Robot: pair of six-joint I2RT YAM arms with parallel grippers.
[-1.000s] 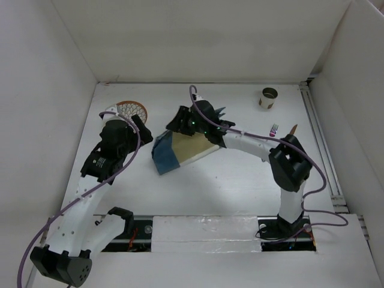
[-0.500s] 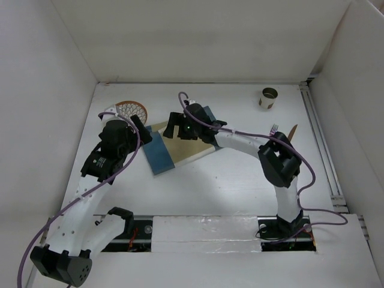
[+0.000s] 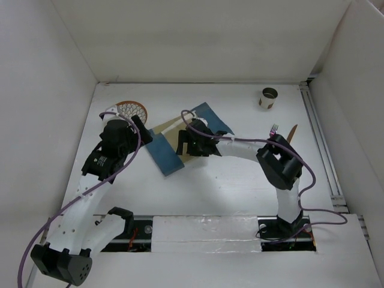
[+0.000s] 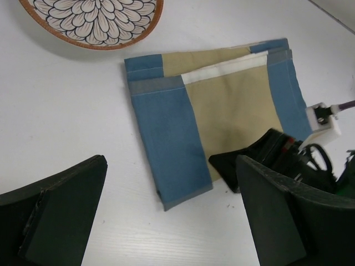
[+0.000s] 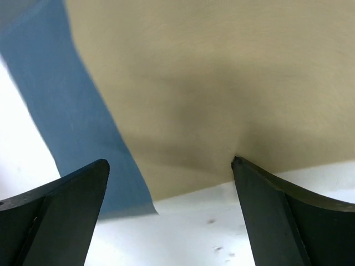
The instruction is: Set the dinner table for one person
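dinner table (image 3: 234, 180) is lying as the broad white surface under both arms, and each gripper is hanging over its left-centre part. a folded blue-and-tan placemat (image 3: 165, 151) is lying flat on it, skewed to the walls, between the two grippers in the top view. the right gripper (image 5: 169, 162) is hovering over the placemat's near edge with its fingers spread wide and nothing between them; its wrist camera is showing tan cloth, a blue band on the left and bare table below. whether it is touching the cloth i cannot tell. the left gripper (image 4: 171, 166) is also standing wide open and holding nothing, poised above the table at the placemat's blue left end. a patterned plate (image 4: 94, 16) with an orange rim is sitting on the table just beyond that end, apart from the cloth. a cup (image 3: 269, 98) is standing near the far right corner, and a fork (image 3: 274, 128) is lying to the right, well apart from the placemat.
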